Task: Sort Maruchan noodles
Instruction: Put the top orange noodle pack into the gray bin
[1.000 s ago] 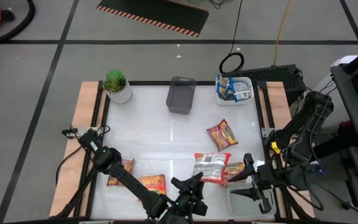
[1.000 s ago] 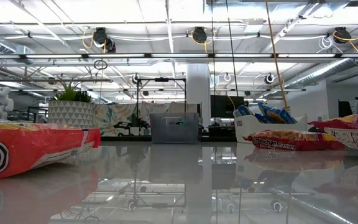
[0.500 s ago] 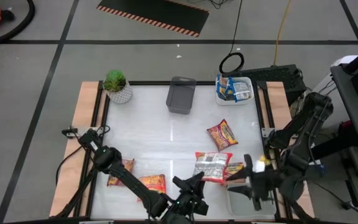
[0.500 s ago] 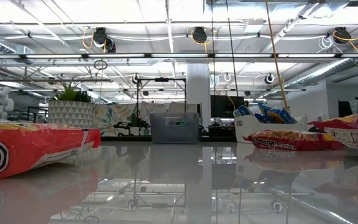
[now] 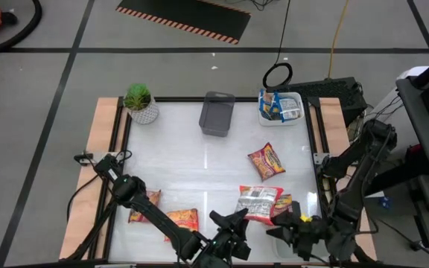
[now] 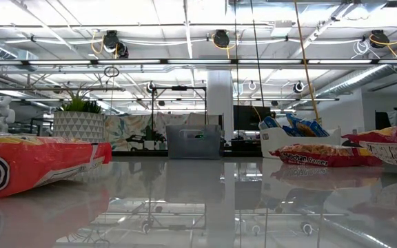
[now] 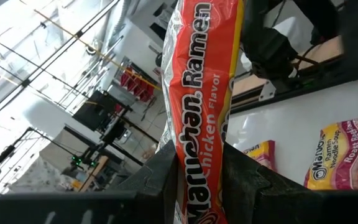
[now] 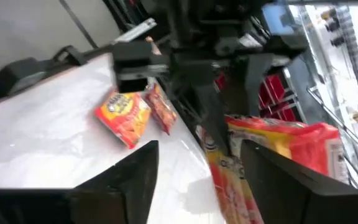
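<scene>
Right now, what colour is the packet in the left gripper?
Orange-red, white lettering, yellow edge: packet in left gripper. Left wrist view.

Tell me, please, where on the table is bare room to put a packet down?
The middle is bare, between the grey tray, the plant and the orange packet. The near edge is crowded: packets lie there with the left gripper and right gripper.

My bench (image 5: 199,175) is white and glossy, framed by pale wooden side rails. At its far left corner stands a small green potted plant (image 5: 139,103) in a white patterned pot. A grey tray (image 5: 216,114) sits at the middle of the far edge, and a white tray (image 5: 298,99) sits at the far right corner. Beyond the bench, a black mat with striped edging (image 5: 185,18) lies on the grey floor.
</scene>
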